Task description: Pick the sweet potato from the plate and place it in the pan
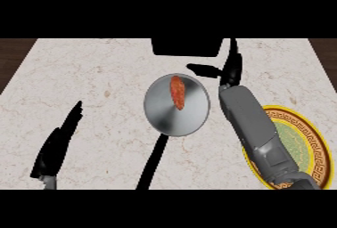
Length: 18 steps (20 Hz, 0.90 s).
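The orange-red sweet potato lies inside the round grey pan, in its upper half. The pan's black handle runs toward the near edge. My right hand hovers just past the pan's far right rim, open, its fingers straight and its thumb stuck out to the left, holding nothing. The grey right forearm crosses the left part of the yellow-rimmed plate, whose green centre is partly hidden. At the lower left my left hand rests open on the counter, fingers up.
A black block sits at the counter's far edge, behind the pan. The marble counter top stretches left of the pan, with dark wood past its corners.
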Motion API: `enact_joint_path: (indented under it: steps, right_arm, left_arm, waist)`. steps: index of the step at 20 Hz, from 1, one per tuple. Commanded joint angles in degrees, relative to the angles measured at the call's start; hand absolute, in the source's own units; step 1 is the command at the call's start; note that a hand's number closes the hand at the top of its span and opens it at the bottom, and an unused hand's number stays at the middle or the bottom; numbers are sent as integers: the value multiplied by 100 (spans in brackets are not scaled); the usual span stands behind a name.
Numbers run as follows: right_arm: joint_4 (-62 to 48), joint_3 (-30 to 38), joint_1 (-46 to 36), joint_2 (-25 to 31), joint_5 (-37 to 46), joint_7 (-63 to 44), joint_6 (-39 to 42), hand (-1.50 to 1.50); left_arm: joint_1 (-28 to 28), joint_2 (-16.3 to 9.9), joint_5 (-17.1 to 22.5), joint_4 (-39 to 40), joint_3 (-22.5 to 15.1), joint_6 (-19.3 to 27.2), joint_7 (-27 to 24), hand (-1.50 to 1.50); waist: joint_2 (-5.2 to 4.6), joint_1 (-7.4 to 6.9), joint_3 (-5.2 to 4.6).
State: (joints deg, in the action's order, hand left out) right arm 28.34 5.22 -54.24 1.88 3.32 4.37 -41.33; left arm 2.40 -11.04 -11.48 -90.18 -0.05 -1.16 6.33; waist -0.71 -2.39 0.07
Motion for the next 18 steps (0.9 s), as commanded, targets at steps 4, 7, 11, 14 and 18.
enact_joint_path:
  steps: [4,7,11,14,18]
  right_arm:
    - [865,225,1200,640,-283,885,673,-150]
    - [1286,125,1680,995,-238,882,1021,-150]
    - [1968,230,2504,1479,-421,873,1521,-150]
    - [2252,409,2897,1930,-590,877,1995,-150]
    - [3365,397,3651,2177,-751,354,2382,-150]
  left_arm:
    - [176,-190,254,-148,363,-153,34,0]
    - [120,9,83,-137,272,64,237,0]
    - [297,-139,150,-352,323,-148,214,0]
    - [312,111,-111,-335,91,62,148,0]
    - [417,-17,69,-636,253,-174,427,0]
  waist:
    - [96,279,-7]
    - [105,319,-8]
    - [105,310,-9]
    - [89,292,-8]
    - [94,286,-11]
